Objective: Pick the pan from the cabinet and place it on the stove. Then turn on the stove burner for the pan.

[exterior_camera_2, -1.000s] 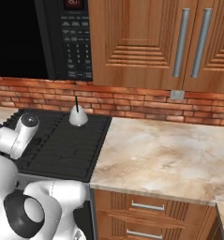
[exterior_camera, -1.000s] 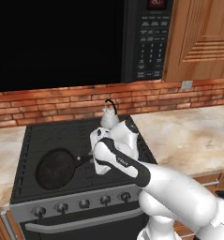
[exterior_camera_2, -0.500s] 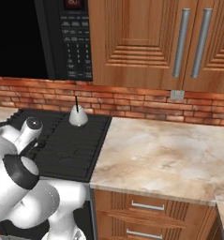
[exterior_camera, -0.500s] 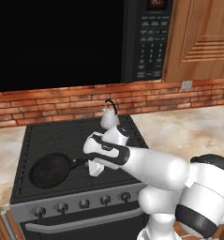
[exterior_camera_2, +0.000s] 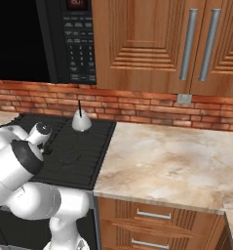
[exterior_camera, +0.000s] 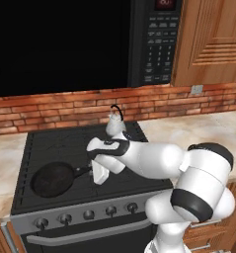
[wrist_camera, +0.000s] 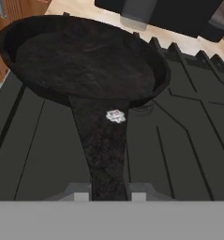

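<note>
Hand view: two-finger gripper [wrist_camera: 106,194] has its 2 tips on either side of the long handle of the small round black frying pan [exterior_camera: 51,179], which sits at the front-left corner of the black grated stove [exterior_camera: 65,146]; small white kettle [exterior_camera: 115,125] at back edge.

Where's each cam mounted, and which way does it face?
Left base view: behind the arm's left, facing forward-down at the stove with the pan on it; arm rises lower right.
Right base view: behind its right, facing stove, counter and cabinet; arm lower left.
Hand view: on the hand, looking along the gripper up the pan's handle.
Both base views share stove and kettle.
</note>
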### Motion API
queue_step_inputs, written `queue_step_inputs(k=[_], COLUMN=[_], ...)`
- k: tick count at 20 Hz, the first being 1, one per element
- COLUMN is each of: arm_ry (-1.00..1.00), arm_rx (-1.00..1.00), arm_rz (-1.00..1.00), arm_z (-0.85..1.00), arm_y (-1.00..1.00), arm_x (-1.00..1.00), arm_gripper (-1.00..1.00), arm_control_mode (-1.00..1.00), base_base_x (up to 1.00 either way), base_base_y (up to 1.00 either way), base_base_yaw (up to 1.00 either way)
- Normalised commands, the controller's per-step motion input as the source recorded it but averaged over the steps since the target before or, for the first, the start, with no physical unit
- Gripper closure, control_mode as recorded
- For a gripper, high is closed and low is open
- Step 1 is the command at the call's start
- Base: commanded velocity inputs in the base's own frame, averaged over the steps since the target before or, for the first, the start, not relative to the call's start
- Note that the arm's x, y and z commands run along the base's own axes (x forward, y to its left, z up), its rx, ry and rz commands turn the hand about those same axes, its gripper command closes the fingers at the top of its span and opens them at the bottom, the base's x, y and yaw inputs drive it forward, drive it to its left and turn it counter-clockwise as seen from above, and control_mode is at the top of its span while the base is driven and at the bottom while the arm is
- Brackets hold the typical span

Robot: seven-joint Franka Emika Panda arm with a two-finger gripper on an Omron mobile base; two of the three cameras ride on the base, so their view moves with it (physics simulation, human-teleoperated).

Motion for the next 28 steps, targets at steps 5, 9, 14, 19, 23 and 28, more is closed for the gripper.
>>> queue_step_inputs(k=[5,9,14,19,23,28], arm_ry=[0.00,0.00,0.01,0.02,0.02,0.00], arm_rx=[0.00,0.00,-0.01,-0.02,-0.04,-0.01], arm_rz=[0.00,0.00,0.00,0.00,0.00,0.00], arm_z=[-0.18,-0.20,-0.17,-0.24,-0.32,-0.19], arm_y=[0.01,0.05,0.02,0.00,0.07,0.03], arm_x=[0.03,0.09,0.13,0.04,0.00,0.00], arm_gripper=[1.00,1.00,1.00,1.00,-1.00,-1.00], arm_control_mode=[-1.00,-1.00,-1.00,-1.00,-1.00,-1.00], base_base_x=[0.00,0.00,0.00,0.00,0.00,0.00], base_base_y=[0.00,0.00,0.00,0.00,0.00,0.00], base_base_yaw=[0.00,0.00,0.00,0.00,0.00,0.00])
